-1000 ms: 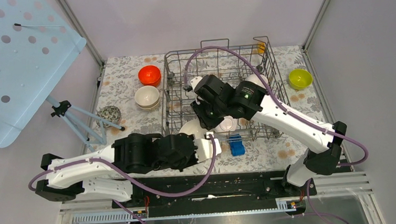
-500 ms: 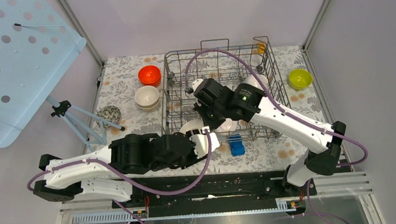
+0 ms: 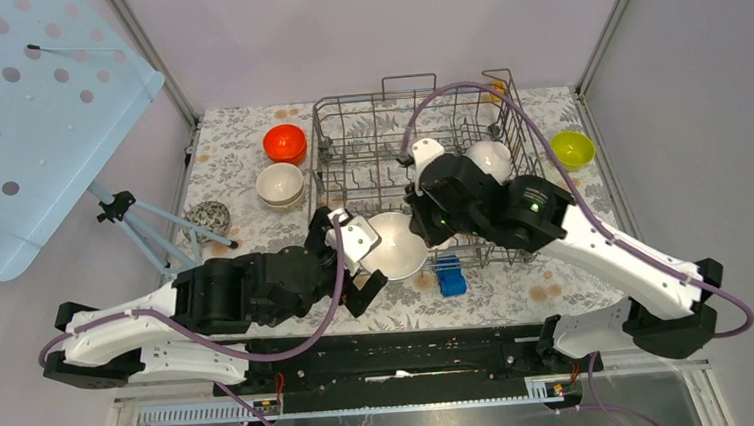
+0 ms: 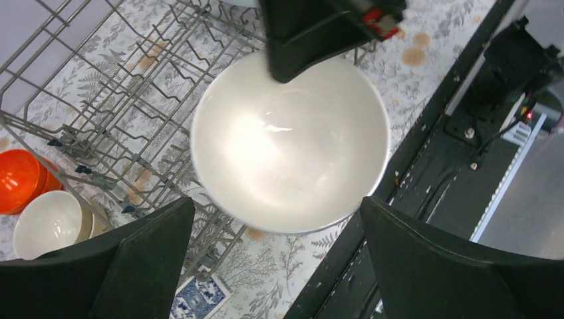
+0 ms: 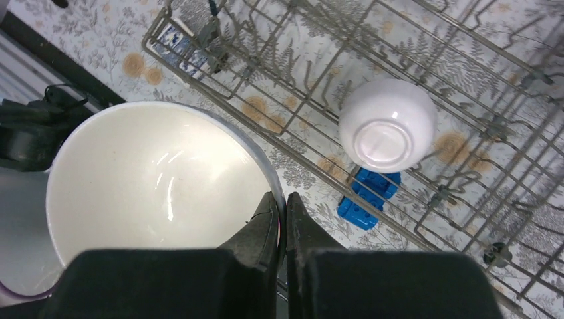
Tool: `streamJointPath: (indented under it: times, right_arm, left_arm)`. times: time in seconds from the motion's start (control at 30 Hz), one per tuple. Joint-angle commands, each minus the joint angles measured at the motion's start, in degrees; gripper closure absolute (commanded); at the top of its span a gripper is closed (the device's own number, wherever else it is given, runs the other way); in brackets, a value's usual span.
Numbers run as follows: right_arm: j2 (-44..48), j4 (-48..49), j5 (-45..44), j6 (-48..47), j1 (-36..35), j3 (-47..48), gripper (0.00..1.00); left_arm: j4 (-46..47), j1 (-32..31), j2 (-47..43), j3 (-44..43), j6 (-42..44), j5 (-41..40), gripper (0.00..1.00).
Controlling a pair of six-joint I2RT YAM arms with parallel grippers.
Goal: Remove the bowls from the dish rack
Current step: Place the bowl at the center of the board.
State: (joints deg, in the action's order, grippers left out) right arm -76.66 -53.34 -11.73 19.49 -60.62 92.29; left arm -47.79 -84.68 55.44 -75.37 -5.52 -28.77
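Observation:
A white bowl hangs open side up over the near edge of the dish rack, and my right gripper is shut on its right rim. The right wrist view shows that pinch on the bowl. My left gripper stands open just left of this bowl, its fingers wide apart at about the bowl's height and clear of it. A second white bowl lies upside down inside the rack. Orange and beige bowls sit on the table to the left, a yellow-green one to the right.
A blue toy lies on the floral tablecloth just in front of the rack. A speckled ball rests by a tripod leg at the left. The black base rail runs along the near table edge.
My left gripper has opened, let go of the white bowl and risen. The right gripper has shut on the bowl's rim and that arm has shifted right.

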Motion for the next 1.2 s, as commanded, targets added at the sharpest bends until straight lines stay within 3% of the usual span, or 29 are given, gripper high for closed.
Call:
streamJointPath:
  times: [0.0,0.27,0.4,0.7,0.9,1.0,1.17]
  right_arm:
    - [7.54,5.39,-5.59,3.25,-0.46,-3.34,1.00]
    - [14.78,5.80,-9.33,5.90,-0.42,-9.62,1.00]
    - [18.93,7.38,-14.40,7.82,-0.46,-14.67,1.00]
    - [23.91,9.65,-17.99,10.64,-0.46,-21.05,1.00]
    - [22.61,7.82,-19.52,11.53,-0.45,-20.93,1.00]
    - [21.54,7.77,-18.87,11.71,-0.46,-20.39,1.00]
    - [19.60,8.80,-17.36,11.94,-0.46,-19.60,1.00]
  left_arm:
    - [7.50,0.04,-2.29,2.48,-3.98,-6.91,0.01]
    - [21.76,0.13,-3.27,7.28,-6.93,-3.65,0.01]
    - [27.98,0.21,-3.14,9.71,-15.88,-8.53,0.01]
    - [28.05,0.20,-1.13,8.40,-34.57,-16.13,0.01]
    - [14.37,0.59,1.99,5.66,-56.84,-23.81,0.04]
    - [7.07,1.09,5.12,2.24,-62.14,-23.82,0.04]
    - [6.96,4.56,7.93,0.45,-61.48,-18.99,0.11]
